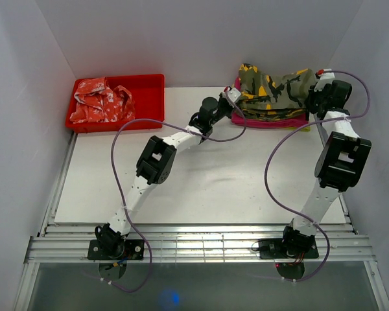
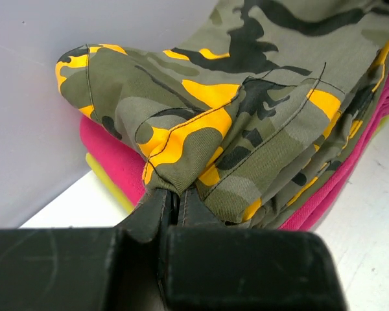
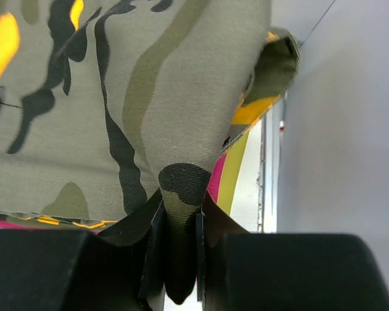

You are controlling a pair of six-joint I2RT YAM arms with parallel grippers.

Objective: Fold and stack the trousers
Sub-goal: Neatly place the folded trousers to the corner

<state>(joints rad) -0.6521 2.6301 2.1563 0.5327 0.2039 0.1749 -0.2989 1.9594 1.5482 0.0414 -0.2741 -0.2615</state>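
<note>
Olive camouflage cloth trousers (image 1: 275, 91): bunched on a pink cloth (image 1: 272, 121) at the far right corner of the table (image 1: 201, 181). Judged soft, light, limp; best taken at edge folds. One fold is clamped by the left gripper (image 2: 176, 201), another by the right gripper (image 3: 179, 227).

The side wall (image 1: 379, 84) stands just outside the right gripper (image 1: 314, 97), and the back wall (image 1: 201, 39) closes off the far side. Between it and the left gripper (image 1: 232, 97), the trousers (image 1: 275, 91) heap on a pink cloth (image 1: 272, 120). Nearward of both, the table (image 1: 214, 181) lies open. A red bin (image 1: 146, 97) sits well out to the left gripper's outer side.
</note>
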